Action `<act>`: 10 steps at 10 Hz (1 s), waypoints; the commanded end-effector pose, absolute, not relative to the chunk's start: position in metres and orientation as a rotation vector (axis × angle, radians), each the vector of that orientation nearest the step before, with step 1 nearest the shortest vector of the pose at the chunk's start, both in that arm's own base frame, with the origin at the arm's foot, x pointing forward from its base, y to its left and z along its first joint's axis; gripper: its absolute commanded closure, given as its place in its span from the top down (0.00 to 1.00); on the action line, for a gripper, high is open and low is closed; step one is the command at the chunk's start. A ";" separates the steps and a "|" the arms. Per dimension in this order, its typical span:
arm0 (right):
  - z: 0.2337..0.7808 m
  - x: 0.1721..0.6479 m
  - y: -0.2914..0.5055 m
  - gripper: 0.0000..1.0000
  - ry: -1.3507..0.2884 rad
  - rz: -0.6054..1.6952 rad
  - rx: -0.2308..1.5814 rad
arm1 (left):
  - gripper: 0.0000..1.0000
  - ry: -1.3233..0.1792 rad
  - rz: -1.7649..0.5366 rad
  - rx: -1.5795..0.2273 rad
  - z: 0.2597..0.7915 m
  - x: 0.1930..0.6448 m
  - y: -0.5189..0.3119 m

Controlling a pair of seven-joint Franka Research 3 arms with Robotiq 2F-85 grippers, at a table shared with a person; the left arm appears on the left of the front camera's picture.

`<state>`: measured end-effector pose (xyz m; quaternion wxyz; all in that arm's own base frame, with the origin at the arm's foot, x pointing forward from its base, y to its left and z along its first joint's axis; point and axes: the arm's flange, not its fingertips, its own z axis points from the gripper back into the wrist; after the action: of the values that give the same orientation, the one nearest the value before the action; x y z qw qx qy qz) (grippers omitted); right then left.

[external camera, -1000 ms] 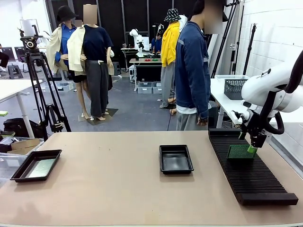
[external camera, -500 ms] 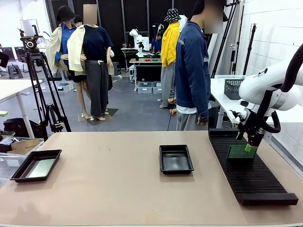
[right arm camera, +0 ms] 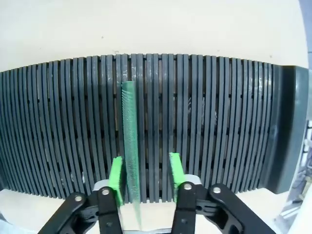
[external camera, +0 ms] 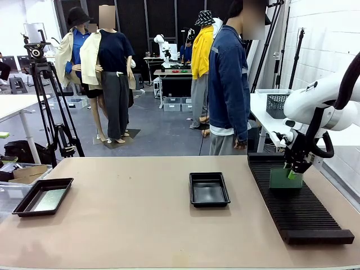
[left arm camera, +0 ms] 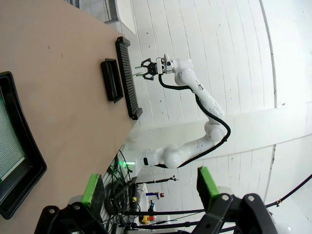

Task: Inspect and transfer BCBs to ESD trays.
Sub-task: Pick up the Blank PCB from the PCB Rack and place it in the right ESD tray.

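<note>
Tan table (external camera: 124,230) in the front view: a black tray (external camera: 34,214) lower left, a second tray (external camera: 209,203) at centre, and the right gripper (external camera: 292,170) over a green board (external camera: 281,181) standing in the rack (external camera: 306,216) at right. In the left wrist view, the left gripper (left arm camera: 148,174) gapes wide and empty along the bottom edge. In the right wrist view, the pads (right arm camera: 116,183) straddle the board without clamping it: one sits just beside it, the other apart.

right arm (external camera: 318,104): white, black cable (external camera: 329,149) | right tool (right arm camera: 146,174): black, green pads (right arm camera: 117,179)

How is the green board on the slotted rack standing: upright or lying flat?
Upright: the board stands on edge in the rack, seen edge-on as a thin strip.
</note>
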<state>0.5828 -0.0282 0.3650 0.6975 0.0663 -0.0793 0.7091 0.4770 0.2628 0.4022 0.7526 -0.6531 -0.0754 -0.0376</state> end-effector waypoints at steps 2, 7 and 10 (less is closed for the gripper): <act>0.368 0.587 -0.026 0.00 -0.130 1.571 0.148 | 1.00 -0.163 -0.082 -1.421 0.403 0.475 0.263; 0.373 0.587 -0.025 0.00 -0.057 1.542 0.182 | 1.00 -0.163 -0.082 -1.421 0.403 0.475 0.263; 0.392 0.585 -0.018 0.00 -0.044 1.492 0.195 | 1.00 -0.163 -0.082 -1.421 0.403 0.475 0.263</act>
<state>0.5816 -0.0248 0.3815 0.7218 0.0892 -0.0356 0.6854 0.4770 0.2627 0.4022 0.7526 -0.6531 -0.0754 -0.0376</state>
